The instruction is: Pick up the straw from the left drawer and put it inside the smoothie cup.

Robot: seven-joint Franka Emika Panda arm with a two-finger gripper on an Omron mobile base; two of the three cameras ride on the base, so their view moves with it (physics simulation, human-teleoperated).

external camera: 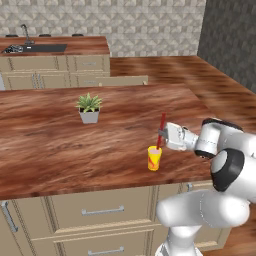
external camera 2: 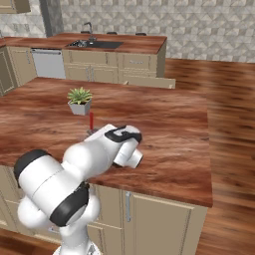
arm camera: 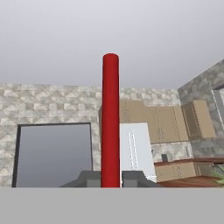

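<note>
A: Nearest item, hand view: gripper [arm camera: 110, 179], two dark fingertips [arm camera: 90, 178] pressed against either side of the straw [arm camera: 110, 122]. No visible gap between pad and stick. Entry: clamped on the straw.

B: Orientation of the straw?

A: Upright in the left base view, red stick [external camera: 161, 131] rising from the gripper [external camera: 161, 134], lower end at or in the mouth of the smoothie cup [external camera: 154, 158]. Whether the tip touches the inside of the cup, cannot tell.

B: Cup position?

A: Standing on the island counter [external camera: 60, 145], near its front edge, directly under the gripper. Yellow, with a reddish mark on its side.

B: Right base view?

A: Arm body hides the cup. Top of the straw [external camera 2: 91, 120] shows above the wrist.

B: Farther back?

A: Potted plant [external camera: 89, 108] on the same counter, well apart from the cup, left of it. Beyond the island, the right drawer [external camera: 122, 80] stands pulled open. Sink [external camera: 35, 48] on the back counter against the tiled wall.
</note>
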